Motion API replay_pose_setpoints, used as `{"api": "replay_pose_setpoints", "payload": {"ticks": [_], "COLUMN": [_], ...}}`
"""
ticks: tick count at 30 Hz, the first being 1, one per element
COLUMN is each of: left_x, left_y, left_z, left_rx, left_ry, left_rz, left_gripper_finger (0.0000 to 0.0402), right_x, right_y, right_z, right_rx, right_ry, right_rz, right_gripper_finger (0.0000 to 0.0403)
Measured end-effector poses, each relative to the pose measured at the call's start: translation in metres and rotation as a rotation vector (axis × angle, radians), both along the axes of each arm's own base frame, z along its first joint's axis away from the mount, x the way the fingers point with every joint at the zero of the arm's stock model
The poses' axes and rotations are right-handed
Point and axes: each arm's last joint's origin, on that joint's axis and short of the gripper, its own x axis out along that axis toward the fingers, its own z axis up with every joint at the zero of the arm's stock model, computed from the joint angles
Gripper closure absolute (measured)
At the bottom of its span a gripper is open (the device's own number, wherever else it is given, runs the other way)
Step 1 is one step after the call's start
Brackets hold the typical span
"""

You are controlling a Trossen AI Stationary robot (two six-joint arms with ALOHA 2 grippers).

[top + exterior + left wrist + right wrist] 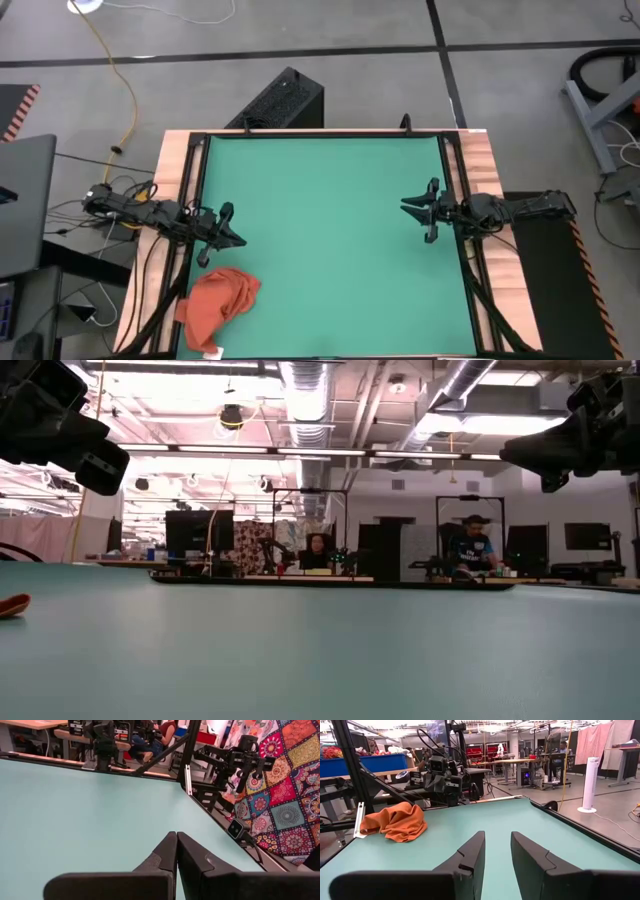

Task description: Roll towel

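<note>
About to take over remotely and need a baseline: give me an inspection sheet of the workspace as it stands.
Surface: green mat, flat.
Job's things: towel crumpled at the mat's near-left corner, not rolled.
Clutter: nothing seen on the mat.
Grippers: left gripper shut, empty, just beyond the towel; right gripper open, empty, at the right edge.
Cables: yellow cable on the floor; wires beside the left arm.
Surroundings: people seated at desks in the background.

Towel (217, 305): plain orange-red, white tag. Mat (330, 240): flat green. Bench (175, 160) edge: pale wood. Arms, both pincers: black. Hanging cloth (287, 785): multicolour mandala patchwork.
</note>
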Motion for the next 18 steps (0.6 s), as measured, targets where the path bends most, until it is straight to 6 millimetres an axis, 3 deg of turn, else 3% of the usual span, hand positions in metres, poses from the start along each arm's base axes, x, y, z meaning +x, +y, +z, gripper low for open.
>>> {"api": "replay_pose_setpoints", "payload": {"ticks": [18], "left_x": [0.0001], "left_y": [0.0004], "left_z": [0.0003], "left_rx": [0.047], "left_ry": [-0.016], "left_rz": [0.017], "left_gripper_finger": [0.0401], "right_x": [0.0000], "right_y": [0.0000], "right_z": [0.0000], "right_rx": [0.000], "right_ry": [0.000], "right_rz": [0.000], "right_gripper_finger": [0.0287]}}
